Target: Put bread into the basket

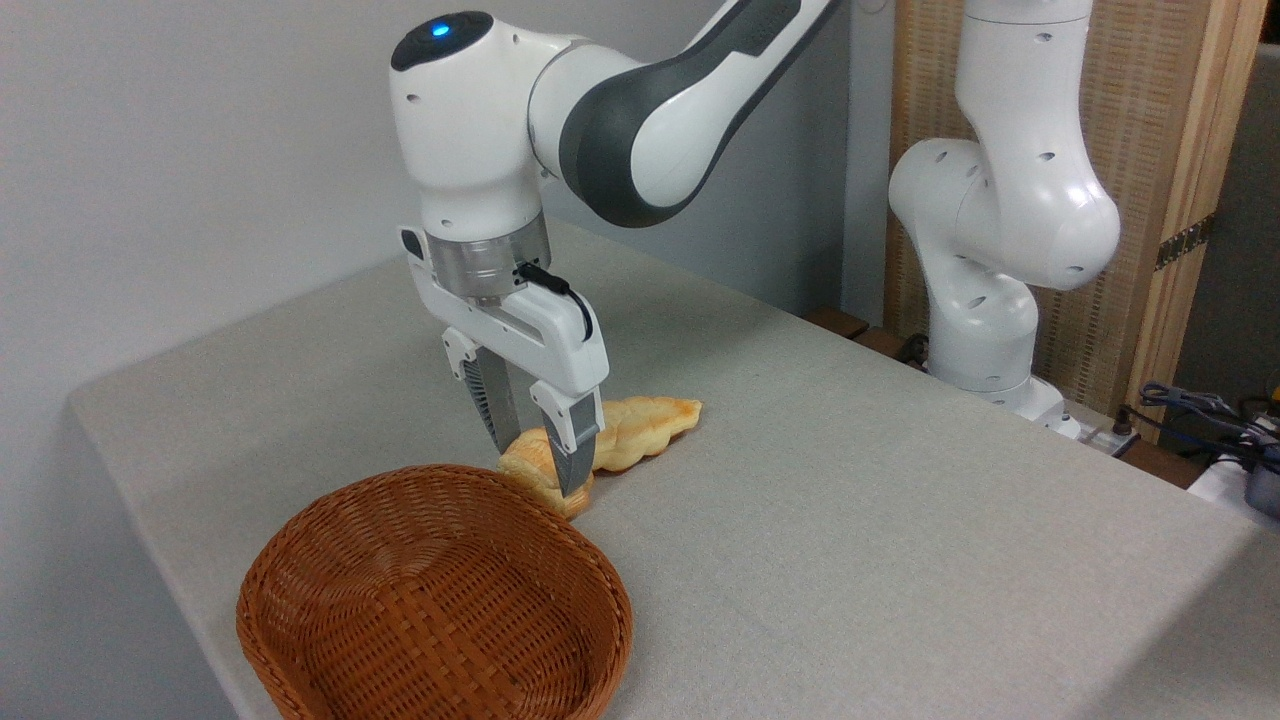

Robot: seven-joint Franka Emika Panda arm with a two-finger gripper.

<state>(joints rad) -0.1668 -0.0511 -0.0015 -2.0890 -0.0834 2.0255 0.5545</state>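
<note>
The gripper (535,465) was lowered over the bread (533,468), its fingers set on either side of the roll (whether gripped could not be told). The bread lay on the table (850,520), just behind the basket (435,600), beside a braided loaf (645,430).

We have one fixed view, set above and in front of the desk (850,560), looking down at a slant across its grey top toward the far wall. It sits fairly near: the basket (430,600) fills the lower left foreground and is cut by the bottom edge. The arm's base (985,330) stands at upper right.
</note>
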